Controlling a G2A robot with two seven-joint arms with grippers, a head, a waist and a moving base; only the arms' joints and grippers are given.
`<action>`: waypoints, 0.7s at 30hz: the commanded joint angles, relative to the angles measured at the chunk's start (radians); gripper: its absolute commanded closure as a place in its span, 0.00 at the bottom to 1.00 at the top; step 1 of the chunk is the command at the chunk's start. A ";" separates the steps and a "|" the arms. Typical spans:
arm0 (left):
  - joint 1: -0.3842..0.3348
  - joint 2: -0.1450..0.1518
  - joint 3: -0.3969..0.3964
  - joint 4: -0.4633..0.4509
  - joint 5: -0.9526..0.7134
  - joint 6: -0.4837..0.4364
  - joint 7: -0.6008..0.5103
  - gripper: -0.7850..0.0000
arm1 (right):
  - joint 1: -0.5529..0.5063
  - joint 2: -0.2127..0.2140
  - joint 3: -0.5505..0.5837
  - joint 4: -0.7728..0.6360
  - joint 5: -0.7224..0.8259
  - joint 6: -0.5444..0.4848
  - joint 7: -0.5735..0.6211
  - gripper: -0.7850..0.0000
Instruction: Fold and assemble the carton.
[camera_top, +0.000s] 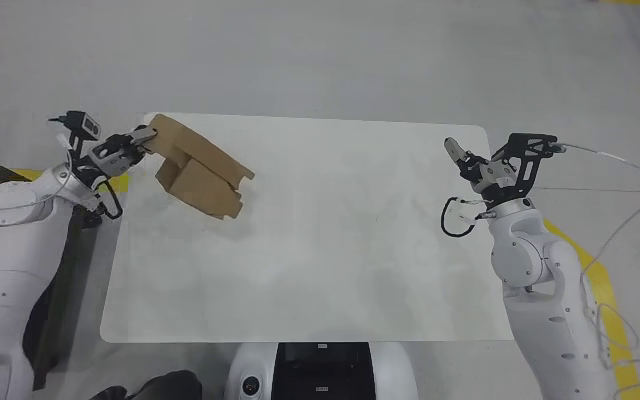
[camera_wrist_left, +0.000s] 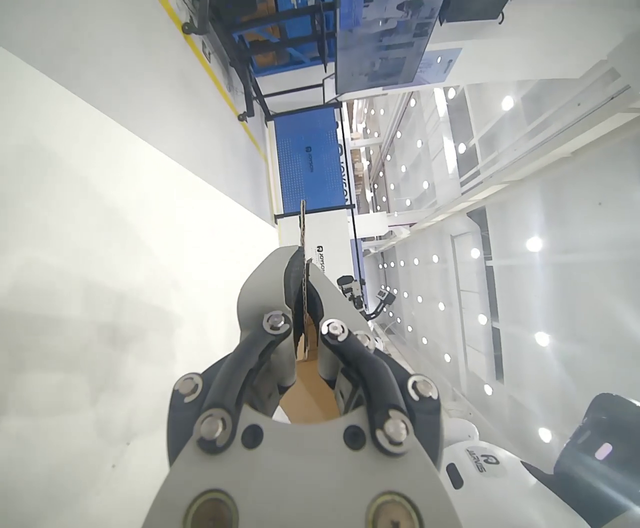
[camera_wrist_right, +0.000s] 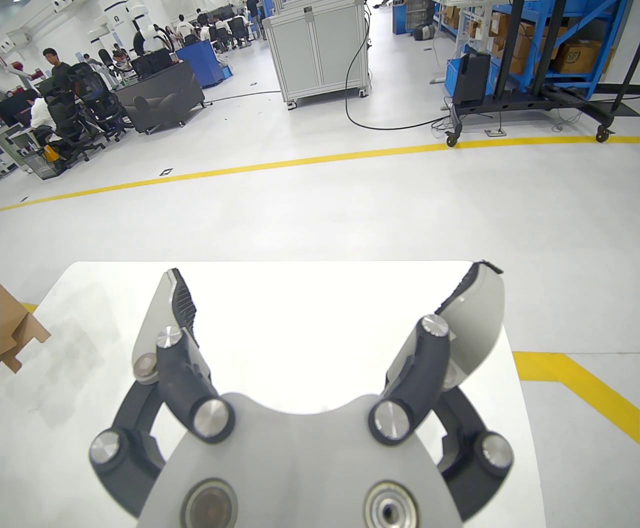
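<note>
Left hand (camera_wrist_left: 301, 270) is pinching the carton (camera_top: 205, 170) edge; carton is held in the air diagonally toward the surface (camera_top: 350, 250) centre; right hand (camera_wrist_right: 330, 277) is hovering spread, well apart.

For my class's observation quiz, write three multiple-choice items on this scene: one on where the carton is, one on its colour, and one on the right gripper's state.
1. Where over the table is the carton?
A. centre
B. far left corner
C. near right corner

2. What colour is the carton?
A. white
B. brown
C. blue

3. The right gripper is:
A. open and empty
B. shut on the carton
C. shut and empty

Answers:
1 B: it is at that corner, held by the left gripper.
2 B: it is plain brown cardboard.
3 A: its jaws stand wide apart with nothing between them.
</note>
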 joint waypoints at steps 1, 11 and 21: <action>0.029 -0.001 -0.003 -0.074 0.003 0.019 0.034 1.00 | 0.000 0.000 0.000 0.000 0.000 0.000 0.000 0.00; 0.159 -0.019 0.001 -0.368 0.074 0.070 0.275 1.00 | 0.000 0.000 0.000 0.000 0.000 0.000 0.000 0.00; 0.162 -0.033 0.019 -0.421 0.127 0.098 0.342 1.00 | 0.000 0.000 0.000 0.000 0.000 0.000 0.000 0.00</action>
